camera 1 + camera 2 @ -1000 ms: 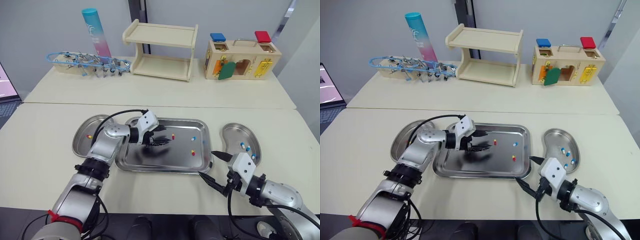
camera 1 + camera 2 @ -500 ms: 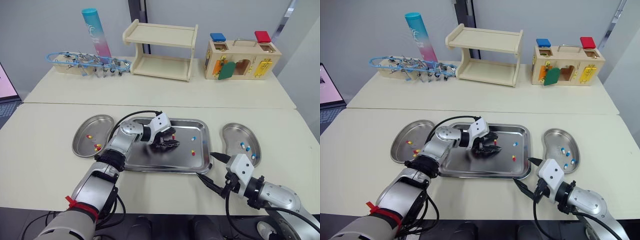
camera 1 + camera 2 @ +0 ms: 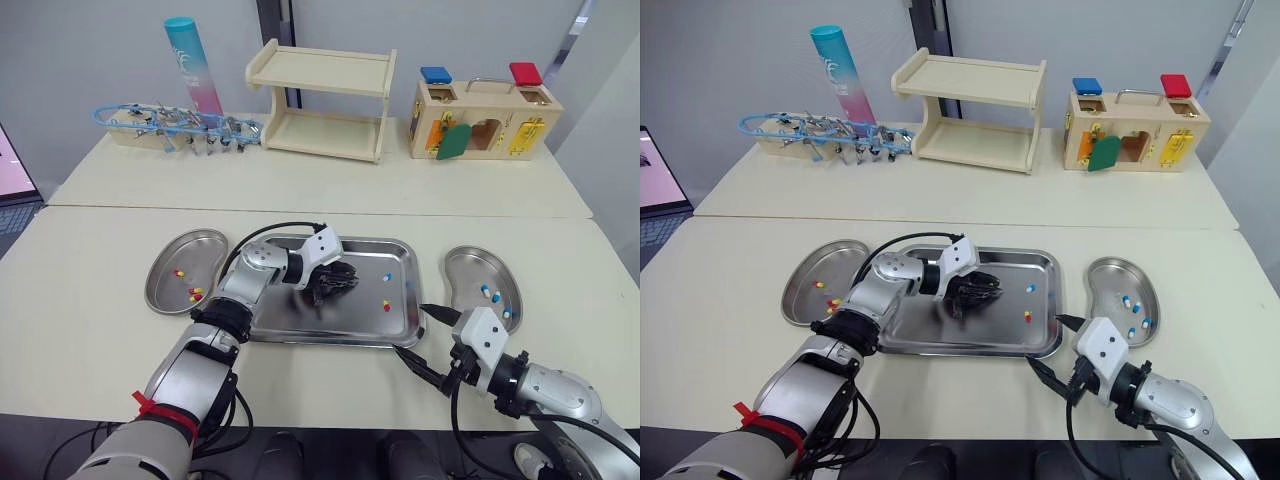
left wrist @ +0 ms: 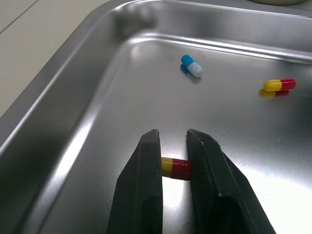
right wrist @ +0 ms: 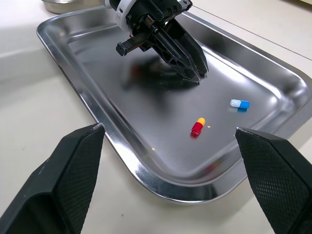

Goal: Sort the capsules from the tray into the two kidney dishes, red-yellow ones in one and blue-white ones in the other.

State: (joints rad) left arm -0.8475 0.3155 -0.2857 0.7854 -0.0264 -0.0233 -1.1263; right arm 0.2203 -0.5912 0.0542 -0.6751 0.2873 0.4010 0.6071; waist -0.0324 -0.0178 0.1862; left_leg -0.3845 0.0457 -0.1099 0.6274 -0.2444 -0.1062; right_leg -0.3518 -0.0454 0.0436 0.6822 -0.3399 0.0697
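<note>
My left gripper (image 3: 335, 283) is low in the steel tray (image 3: 320, 338), shut on a red-yellow capsule (image 4: 175, 167) that lies on the tray floor between its fingers. Further right in the tray lie a loose blue-white capsule (image 3: 387, 277) and a red-yellow capsule (image 3: 385, 304). The left kidney dish (image 3: 170, 262) holds red-yellow capsules (image 3: 194, 294). The right kidney dish (image 3: 462, 265) holds blue-white capsules (image 3: 485, 292). My right gripper (image 3: 415, 332) hangs open over the table by the tray's front right corner, with nothing between its fingers.
On the back table stand a wooden shelf (image 3: 320, 100), a wooden lock box (image 3: 483, 120), a blue-pink tube (image 3: 193, 65) and a rack of blue-handled tools (image 3: 175, 125). A seam runs between the two tables (image 3: 300, 210).
My left gripper reached a little further across the tray to the red-yellow capsule, and its fingers have now shut on it. The right gripper has hardly moved.
</note>
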